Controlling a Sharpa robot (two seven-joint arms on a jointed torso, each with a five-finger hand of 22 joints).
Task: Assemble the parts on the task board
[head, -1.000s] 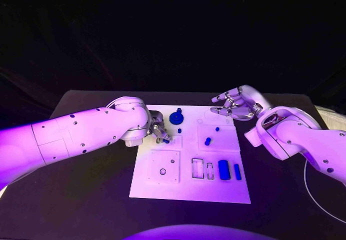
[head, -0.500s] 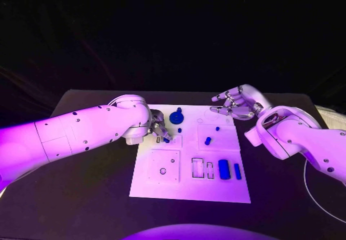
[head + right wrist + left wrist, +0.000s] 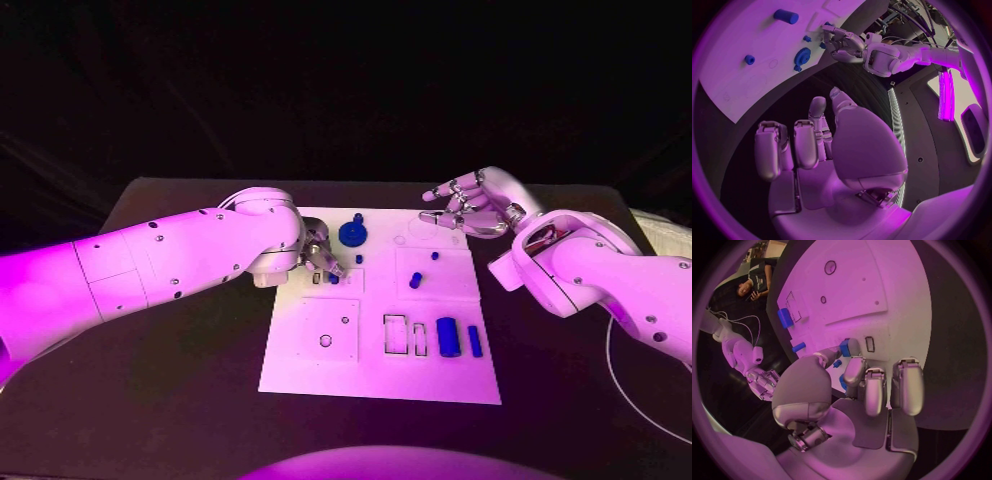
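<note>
1. Left silver hand (image 3: 319, 256) is hovering over the upper left part of the white rectangular task board (image 3: 378, 380), fingers curled down; in the left wrist view (image 3: 856, 390) a small blue peg part (image 3: 845, 347) is sitting between thumb and a fingertip, looking pinched.
2. That peg's long axis is running roughly upright to the board; exact tilt I cannot tell.
3. Right silver hand (image 3: 476, 204) is sitting raised off the board's upper right corner, fingers loosely curled and apart, holding nothing (image 3: 826, 150).
4. Blue round gear-like part (image 3: 353, 236) is lying on the board just beside the left hand, toward the right hand.
5. Blue cylinder part (image 3: 447, 337) is lying flat near the board's lower right, long axis running toward and away from the robot, a thinner blue bar (image 3: 475, 340) lying parallel just beside it.
6. Two short blue pegs (image 3: 415, 281) are standing mid-board, between the hands.
</note>
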